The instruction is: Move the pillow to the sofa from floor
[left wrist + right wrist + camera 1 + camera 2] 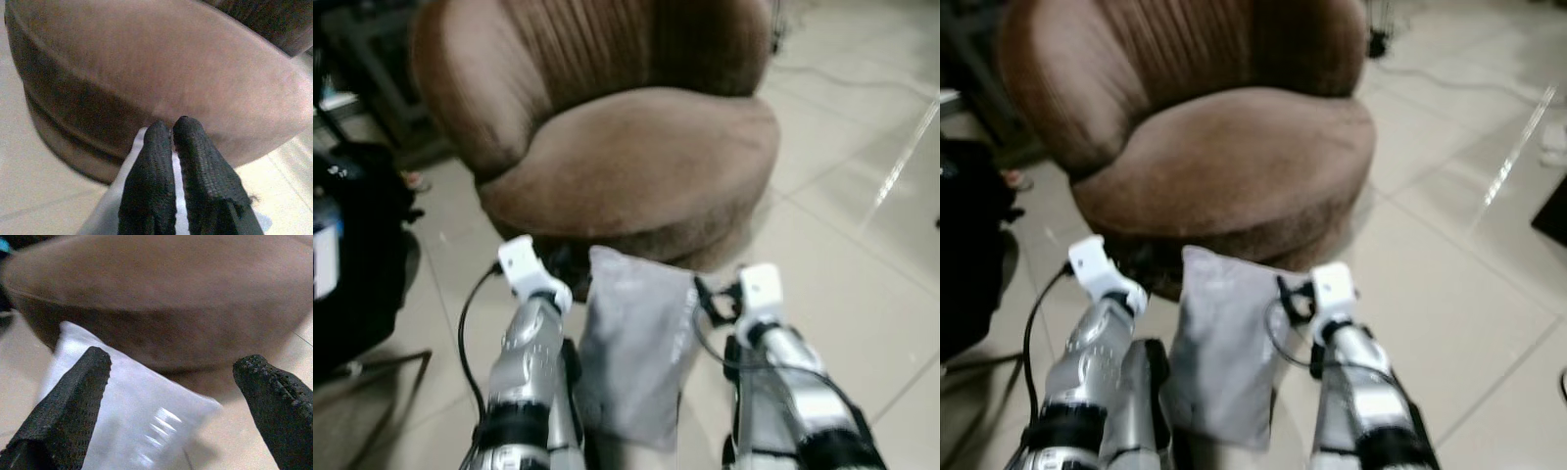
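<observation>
Arms: both silver forearms fill the lower part of the head views, raised side by side with the pillow between them.
Left gripper [171, 147]: fingers pressed together, a thin strip of pale fabric showing between them. Looks clamped on the pillow's far left corner or edge; that grip is likely what holds the corner up.
Right gripper [171, 367]: fingers wide apart, one on each side of the pillow's far right corner, not touching it as far as I can tell. Reads as lined up for a second pinch, not yet made.
Pillow [636, 343]: grey, flat, stretched lengthwise away from the robot, far end just at the base of the sofa. Whether its lower end rests on the floor is hidden by the arms.
Sofa [646, 157]: round brown armchair-type seat directly ahead, cushion bare, so a landing spot is free.
Floor [862, 264]: pale tiles, glare stripe on the robot's right.
Left side: dark bag or case [352, 245] near the sofa, well apart from the pillow.
Status: pickup stage; one-sided hold would let the pillow sag, so the right pinch probably comes first.
</observation>
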